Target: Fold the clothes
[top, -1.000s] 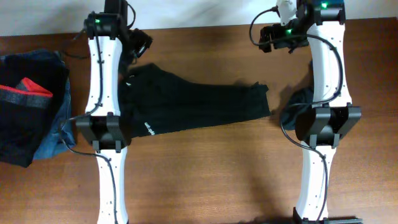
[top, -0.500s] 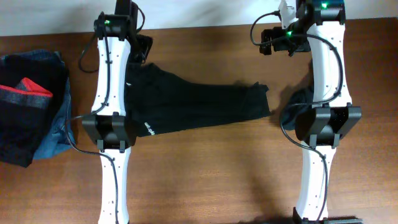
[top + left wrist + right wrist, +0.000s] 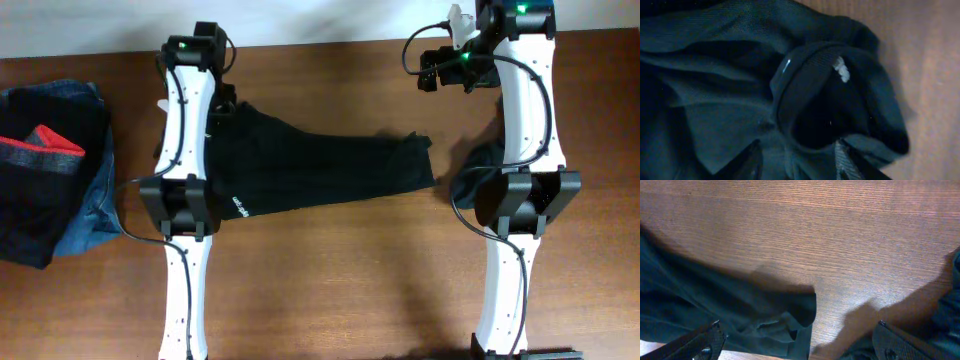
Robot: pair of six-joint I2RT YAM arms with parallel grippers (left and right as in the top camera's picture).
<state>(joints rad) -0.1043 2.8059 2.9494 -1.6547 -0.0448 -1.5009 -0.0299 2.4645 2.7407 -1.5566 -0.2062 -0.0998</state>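
A large black shirt [image 3: 320, 165] lies spread across the wooden table between the two arms, small white logo marks near its front left edge. My left gripper [image 3: 799, 162] is down on the shirt's collar [image 3: 805, 65] at the far left. Its fingers stand partly closed, either side of a fold of collar cloth, a gap still between them. A white tag [image 3: 841, 69] shows inside the collar. My right gripper [image 3: 797, 330] hovers wide open over bare wood behind the shirt's right end [image 3: 740, 305], holding nothing. A plain black piece [image 3: 485, 160] lies beside the right arm.
At the table's left edge sits a pile: a blue denim garment [image 3: 90, 215] under a black piece with red-and-grey stripes [image 3: 40, 148]. Bare wood [image 3: 340, 270] runs along the front. The white back wall [image 3: 320, 15] borders the far edge.
My left arm has come down over the collar, and its jaws have narrowed from wide open to partly closed. The right arm has hardly moved.
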